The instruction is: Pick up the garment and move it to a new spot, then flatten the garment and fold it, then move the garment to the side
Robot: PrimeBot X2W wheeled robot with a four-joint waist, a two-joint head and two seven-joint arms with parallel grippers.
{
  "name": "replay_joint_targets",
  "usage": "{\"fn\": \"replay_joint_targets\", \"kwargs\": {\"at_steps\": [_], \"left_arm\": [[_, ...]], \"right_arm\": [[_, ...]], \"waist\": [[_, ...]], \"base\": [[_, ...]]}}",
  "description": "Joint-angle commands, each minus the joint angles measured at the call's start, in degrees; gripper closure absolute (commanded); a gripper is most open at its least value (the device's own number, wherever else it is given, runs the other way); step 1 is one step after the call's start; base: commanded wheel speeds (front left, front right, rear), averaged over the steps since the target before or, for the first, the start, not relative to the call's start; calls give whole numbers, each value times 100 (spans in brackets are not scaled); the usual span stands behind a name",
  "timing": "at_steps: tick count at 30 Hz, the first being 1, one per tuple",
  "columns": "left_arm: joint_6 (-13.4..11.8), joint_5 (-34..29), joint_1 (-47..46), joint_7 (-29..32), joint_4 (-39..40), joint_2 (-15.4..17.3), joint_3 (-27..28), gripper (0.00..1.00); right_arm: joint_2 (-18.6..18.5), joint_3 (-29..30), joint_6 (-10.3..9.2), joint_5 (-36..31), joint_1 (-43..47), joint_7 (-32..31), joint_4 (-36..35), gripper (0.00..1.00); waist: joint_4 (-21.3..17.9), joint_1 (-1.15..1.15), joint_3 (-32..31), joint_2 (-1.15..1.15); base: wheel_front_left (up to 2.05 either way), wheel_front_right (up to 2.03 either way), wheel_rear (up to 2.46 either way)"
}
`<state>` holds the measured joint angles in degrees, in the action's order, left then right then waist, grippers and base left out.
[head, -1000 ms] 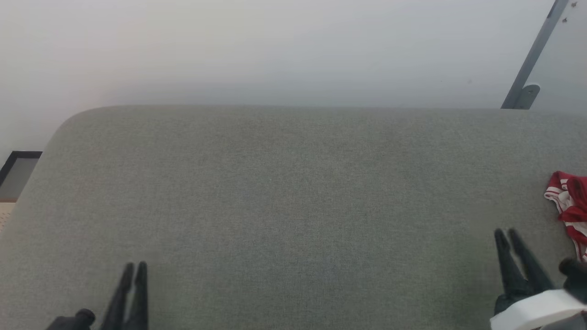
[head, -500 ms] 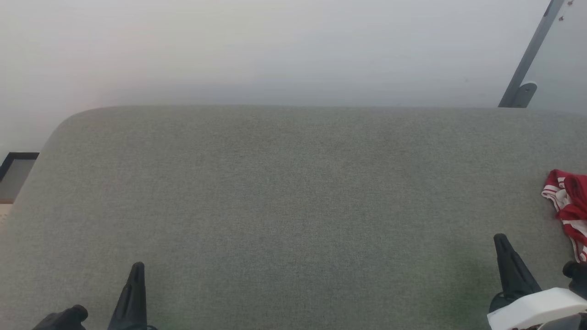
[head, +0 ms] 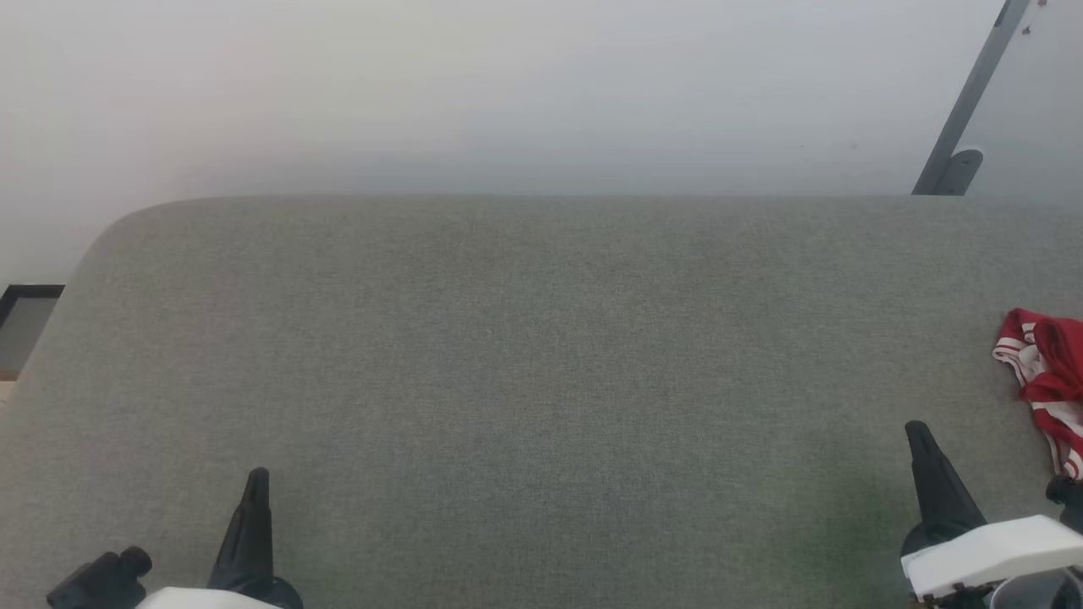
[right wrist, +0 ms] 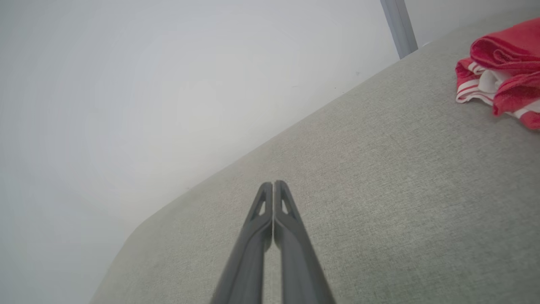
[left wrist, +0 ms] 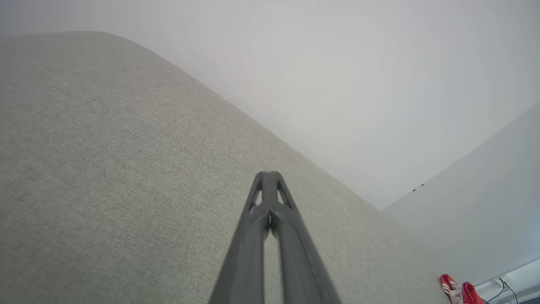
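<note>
Your left gripper (head: pixel 256 480) and right gripper (head: pixel 916 433) are hovering over the table (head: pixel 541 355), fingers pinched together, empty; the right wrist view is showing white lining inside the jersey (right wrist: pixel 502 63).

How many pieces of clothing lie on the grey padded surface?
1: a crumpled red garment at the right edge of the grey surface, right of the right gripper. The head view cuts it off there, so more could be hidden.
</note>
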<state>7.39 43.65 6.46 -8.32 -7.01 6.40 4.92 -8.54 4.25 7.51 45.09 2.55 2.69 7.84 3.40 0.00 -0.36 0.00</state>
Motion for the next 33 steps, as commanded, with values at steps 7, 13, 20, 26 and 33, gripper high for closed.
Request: {"fn": "replay_joint_targets", "kwargs": {"at_steps": [7,13,20,26,33], "left_arm": [[5,678,-285,181,-28,-14,17,100],[6,1087,-383,300,-91,-38,22,100],[7,1607,-507,448,-168,-67,30,100],[8,1900,-574,535,-217,-89,36,100],[9,2296,-669,651,-278,-117,46,100]], "right_arm": [[56,56,0,638,-248,-134,21,100],[106,73,0,1029,-310,-207,73,100],[167,94,0,1517,-386,-307,146,100],[203,106,0,1804,-444,-363,190,100],[248,123,0,2178,-495,-439,242,100]], "waist": [[-27,0,4,0],[-48,0,8,0],[-75,0,12,0],[-93,0,15,0],[-117,0,19,0]], "base": [[0,0,0],[0,0,0],[0,0,0],[0,0,0],[0,0,0]]}}
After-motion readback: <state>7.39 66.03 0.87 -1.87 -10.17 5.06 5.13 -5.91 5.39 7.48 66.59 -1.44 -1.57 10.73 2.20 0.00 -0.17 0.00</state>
